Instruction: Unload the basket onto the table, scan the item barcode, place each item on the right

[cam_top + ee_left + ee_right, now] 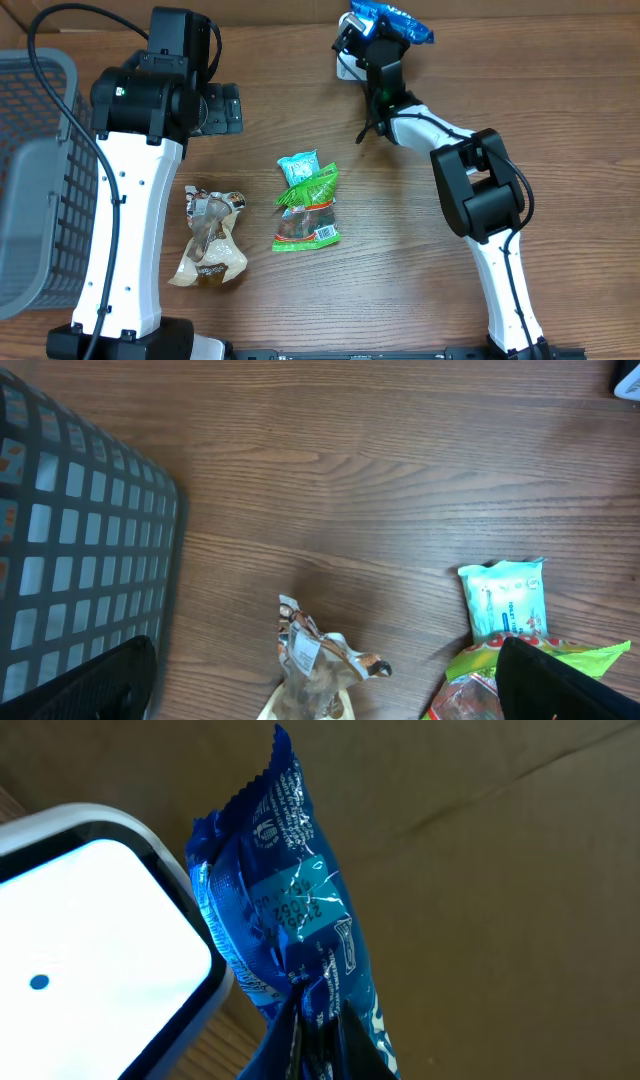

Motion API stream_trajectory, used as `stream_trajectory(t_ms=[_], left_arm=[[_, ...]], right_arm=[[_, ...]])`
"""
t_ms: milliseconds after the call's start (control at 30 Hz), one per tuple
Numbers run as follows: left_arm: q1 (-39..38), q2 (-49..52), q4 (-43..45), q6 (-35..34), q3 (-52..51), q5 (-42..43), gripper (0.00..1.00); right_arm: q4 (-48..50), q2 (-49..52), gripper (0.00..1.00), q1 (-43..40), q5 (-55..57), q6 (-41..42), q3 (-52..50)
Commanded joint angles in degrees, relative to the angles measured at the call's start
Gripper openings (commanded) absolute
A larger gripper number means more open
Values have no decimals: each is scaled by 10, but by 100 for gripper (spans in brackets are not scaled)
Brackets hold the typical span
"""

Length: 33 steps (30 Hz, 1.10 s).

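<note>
At the far left, a grey basket (pixel 30 150) is sitting on the desk (pixel 400 300), and from above I cannot tell whether it is holding anything. Moving right, a brown snack packet (pixel 210 240), a small teal packet (pixel 298 168) and a green packet (pixel 310 215) are lying loose on the wood, apparently waiting their turn. Further right, at the back edge, a blue packet (pixel 290 920) is being held just beside the white scanner (pixel 90 940). A printed patch on its wrapper is showing to the wrist camera. So the scan seems to be in hand, though nothing is showing whether it has registered. As for the tools, the left tool (pixel 232 110) is hovering over bare wood with its jaws spread wide and gripping nothing. The right tool (pixel 305 1045) is pinching tight on the blue packet's lower edge.
</note>
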Motion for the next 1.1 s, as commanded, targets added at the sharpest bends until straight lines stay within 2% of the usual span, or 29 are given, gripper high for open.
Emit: stream_trajectory(t_ms=[0, 1067], left_arm=[[2, -12, 0, 9, 10, -8, 100], [2, -12, 0, 9, 10, -8, 100]], right_arm=[[9, -15, 4, 0, -31, 0, 10], [13, 0, 4, 2, -55, 0, 10]])
